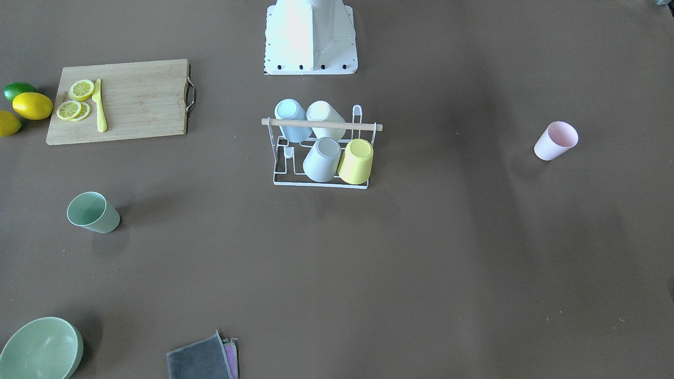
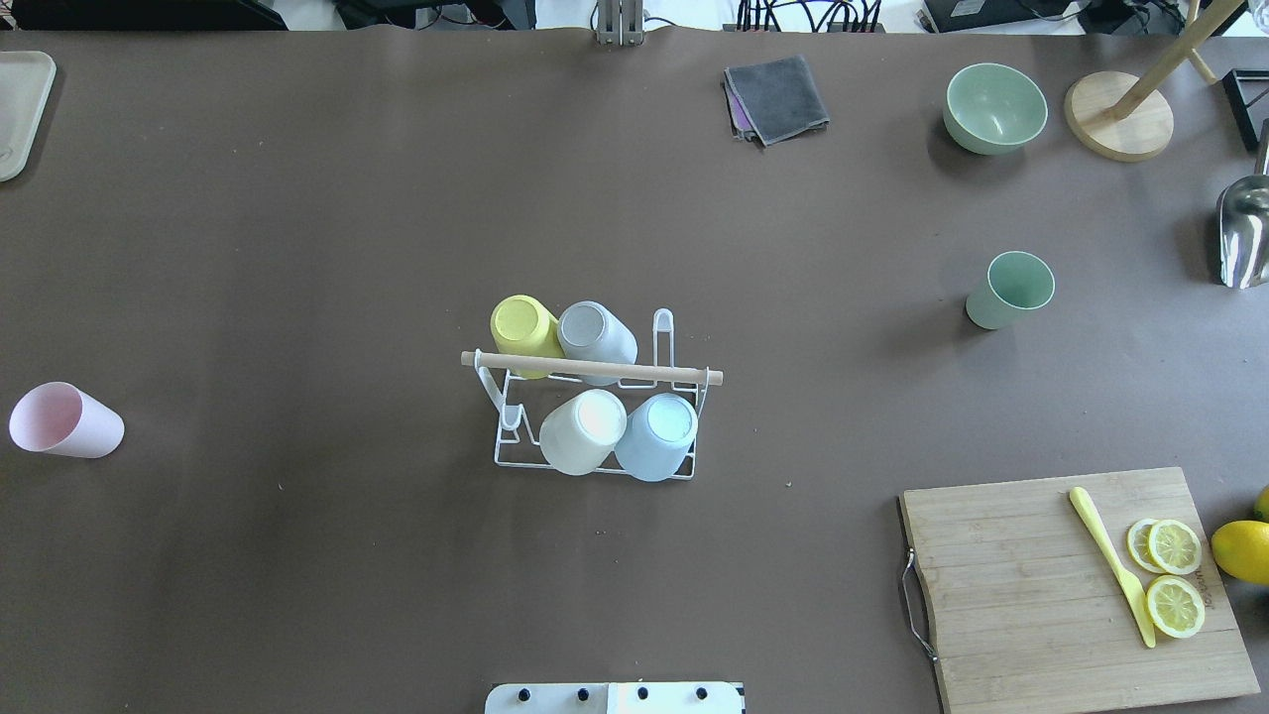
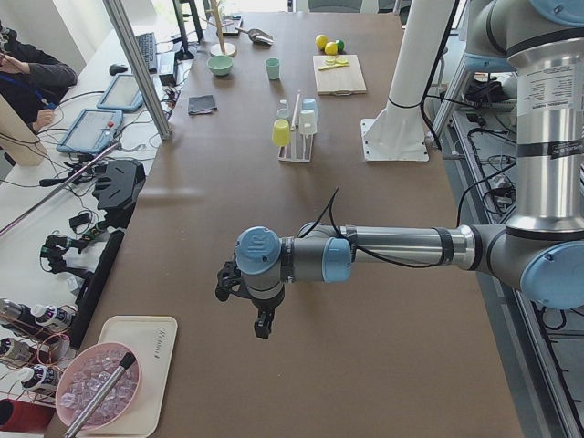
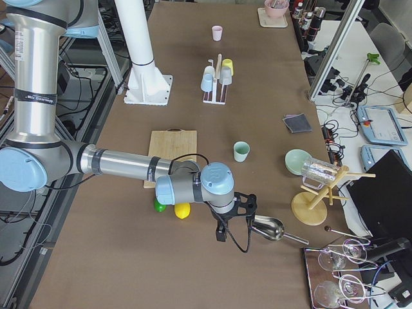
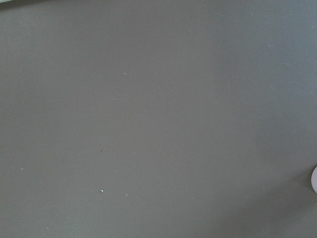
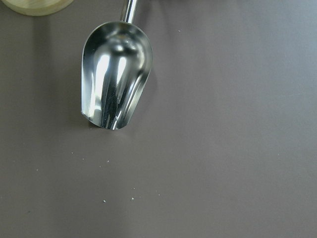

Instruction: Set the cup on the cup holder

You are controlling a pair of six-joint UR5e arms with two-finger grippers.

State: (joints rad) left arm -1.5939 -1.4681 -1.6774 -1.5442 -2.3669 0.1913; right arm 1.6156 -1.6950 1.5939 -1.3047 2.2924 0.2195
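The white wire cup holder [image 1: 321,125] with a wooden rod handle stands mid-table, also in the overhead view [image 2: 595,369]. Several cups hang upside down on its pegs: yellow [image 2: 525,329], grey [image 2: 595,337], white [image 2: 583,430] and blue [image 2: 656,434]. A pink cup [image 2: 64,420] stands upright far to the robot's left. A green cup [image 2: 1011,289] stands to the right. My left gripper [image 3: 260,324] hovers over the table's left side. My right gripper [image 4: 222,233] hovers near the right end. They show only in the side views, so I cannot tell whether they are open or shut.
A cutting board [image 2: 1071,595] carries lemon slices and a yellow knife, with lemons [image 2: 1244,550] beside it. A green bowl [image 2: 994,107], folded cloths [image 2: 775,97], a metal scoop [image 6: 116,74] and a wooden stand base [image 2: 1118,115] lie at the far right.
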